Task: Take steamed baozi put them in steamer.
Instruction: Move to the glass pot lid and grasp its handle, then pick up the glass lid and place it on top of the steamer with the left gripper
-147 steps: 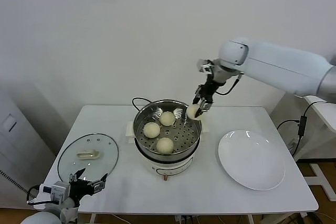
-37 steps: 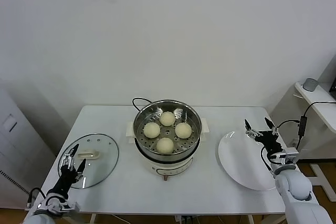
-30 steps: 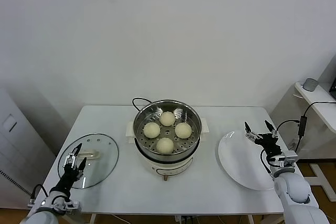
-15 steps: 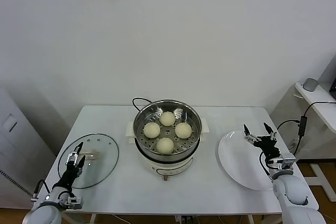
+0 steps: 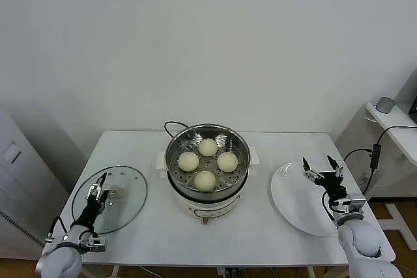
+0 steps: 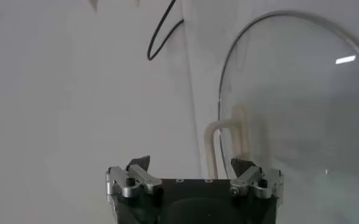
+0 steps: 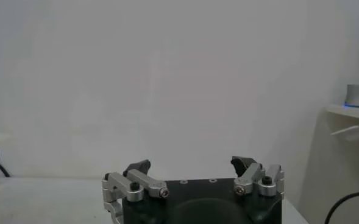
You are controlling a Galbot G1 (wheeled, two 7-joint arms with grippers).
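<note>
Both arms have dropped to the table's near corners since the fourth bun went in. Steamer [image 5: 208, 168] holds all four baozi [image 5: 204, 180] on its tray. Right gripper [image 5: 321, 172], released, hovers over the plate [image 5: 293, 206]; left gripper [image 5: 98, 190], released, over the lid [image 5: 124, 196].

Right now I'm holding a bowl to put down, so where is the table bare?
Bare tabletop lies along the near edge, between the round glass lid and the flat white plate. The back corners are bare too. The shiny steel steamer, holding four pale baozi, fills the middle.
</note>
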